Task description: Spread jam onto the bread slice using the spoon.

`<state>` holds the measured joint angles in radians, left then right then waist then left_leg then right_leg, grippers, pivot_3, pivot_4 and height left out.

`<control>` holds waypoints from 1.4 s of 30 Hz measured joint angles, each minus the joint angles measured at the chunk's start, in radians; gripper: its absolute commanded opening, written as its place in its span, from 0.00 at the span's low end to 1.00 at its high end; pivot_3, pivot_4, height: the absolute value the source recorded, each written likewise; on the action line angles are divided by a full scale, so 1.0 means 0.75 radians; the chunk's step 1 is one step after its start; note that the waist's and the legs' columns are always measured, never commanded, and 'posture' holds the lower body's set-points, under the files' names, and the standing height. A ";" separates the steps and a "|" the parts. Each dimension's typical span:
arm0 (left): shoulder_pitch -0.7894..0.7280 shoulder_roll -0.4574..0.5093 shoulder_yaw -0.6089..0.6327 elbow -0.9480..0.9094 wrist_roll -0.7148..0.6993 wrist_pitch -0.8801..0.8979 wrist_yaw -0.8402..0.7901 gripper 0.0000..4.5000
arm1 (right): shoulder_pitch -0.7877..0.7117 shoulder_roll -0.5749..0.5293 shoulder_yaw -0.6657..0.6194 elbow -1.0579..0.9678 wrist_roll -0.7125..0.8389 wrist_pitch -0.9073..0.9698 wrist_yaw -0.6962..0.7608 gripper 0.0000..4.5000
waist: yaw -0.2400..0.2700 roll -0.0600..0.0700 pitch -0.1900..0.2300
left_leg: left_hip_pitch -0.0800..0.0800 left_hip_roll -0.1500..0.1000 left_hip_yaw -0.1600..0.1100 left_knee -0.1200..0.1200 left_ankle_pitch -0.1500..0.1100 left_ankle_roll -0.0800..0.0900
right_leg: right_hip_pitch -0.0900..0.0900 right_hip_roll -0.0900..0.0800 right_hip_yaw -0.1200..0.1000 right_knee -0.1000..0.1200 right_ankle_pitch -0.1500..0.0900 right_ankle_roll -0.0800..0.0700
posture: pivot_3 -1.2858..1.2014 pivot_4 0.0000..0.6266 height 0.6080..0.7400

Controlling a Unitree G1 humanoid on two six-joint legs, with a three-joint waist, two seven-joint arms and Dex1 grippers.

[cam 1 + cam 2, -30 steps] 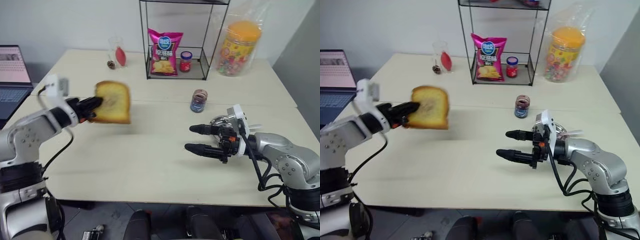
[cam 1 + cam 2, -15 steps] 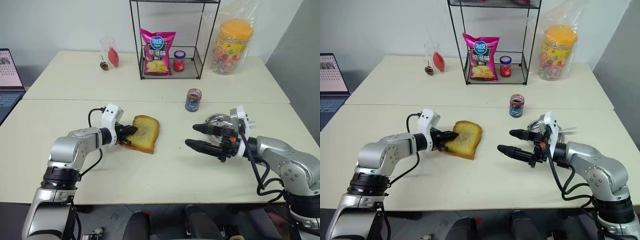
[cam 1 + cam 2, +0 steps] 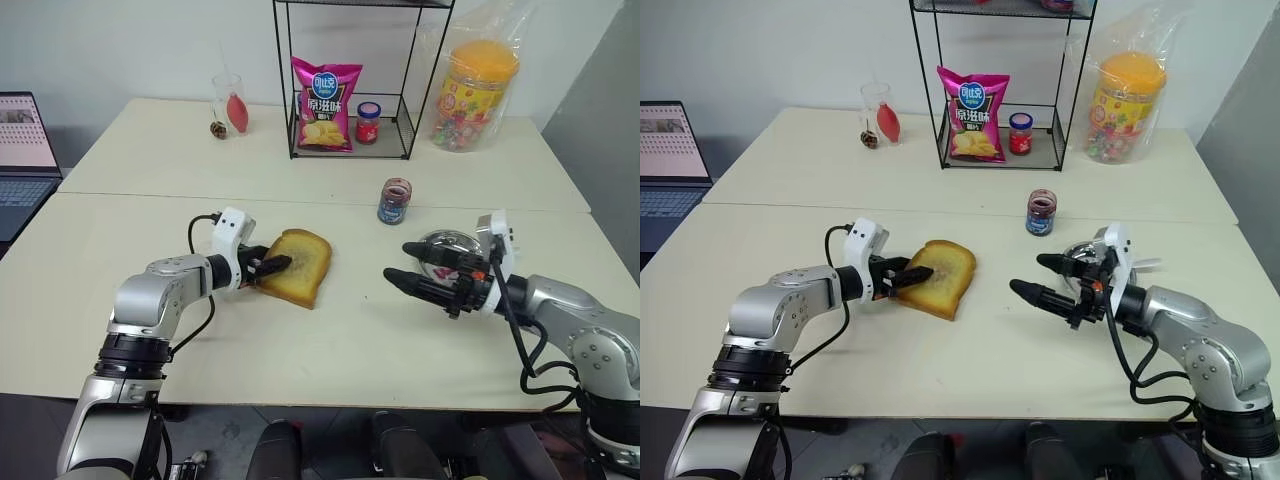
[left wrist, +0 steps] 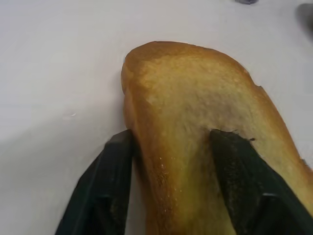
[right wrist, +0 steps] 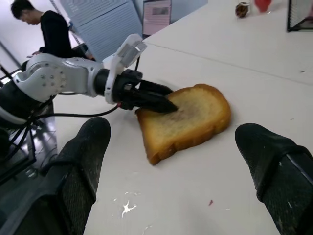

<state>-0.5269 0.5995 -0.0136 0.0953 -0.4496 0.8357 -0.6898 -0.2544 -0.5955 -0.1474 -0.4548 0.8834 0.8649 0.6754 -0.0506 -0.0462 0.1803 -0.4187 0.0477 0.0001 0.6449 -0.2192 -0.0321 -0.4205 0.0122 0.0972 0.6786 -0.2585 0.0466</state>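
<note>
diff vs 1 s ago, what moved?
The left gripper brought the bread slice down from mid-air onto the table. The slice now lies flat, and the fingers have loosened, straddling its near edge rather than clamping it. The right gripper hung open beside it throughout, holding nothing. The open jam jar and steel dish kept their places.
</note>
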 measured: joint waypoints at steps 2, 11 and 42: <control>0.000 -0.003 0.001 -0.009 -0.008 0.020 -0.004 0.85 | 0.017 -0.007 -0.012 0.001 -0.001 -0.001 -0.002 1.00 | 0.000 0.000 0.000 | 0.000 0.000 0.000 0.000 0.000 0.000 | 0.000 0.000 0.000 0.000 0.000 0.000 | 0.52 0.24 1.00; -0.003 0.073 -0.025 -0.009 0.041 0.036 -0.047 0.99 | 0.054 -0.035 -0.122 0.061 -0.022 -0.040 -0.041 1.00 | -0.002 0.000 0.000 | 0.001 0.000 0.000 0.000 0.000 0.000 | 0.000 0.001 0.001 0.001 0.000 0.000 | 0.52 0.24 1.00; -0.240 0.060 -0.235 -0.216 0.100 -0.493 -0.590 0.99 | -0.091 0.319 -0.696 0.844 0.345 -0.040 -0.872 1.00 | -0.013 0.016 0.000 | 0.002 0.000 0.003 0.000 0.000 0.001 | 0.001 0.002 0.004 0.001 0.001 0.001 | 0.52 0.24 1.00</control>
<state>-0.7072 0.6442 -0.1899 -0.0664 -0.3744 0.4658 -1.1326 -0.3230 -0.3564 -0.6695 0.1785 1.1419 0.8351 0.0210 -0.0599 -0.0343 0.1801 -0.4172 0.0476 0.0027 0.6446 -0.2190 -0.0316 -0.4200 0.0134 0.1005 0.6791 -0.2580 0.0473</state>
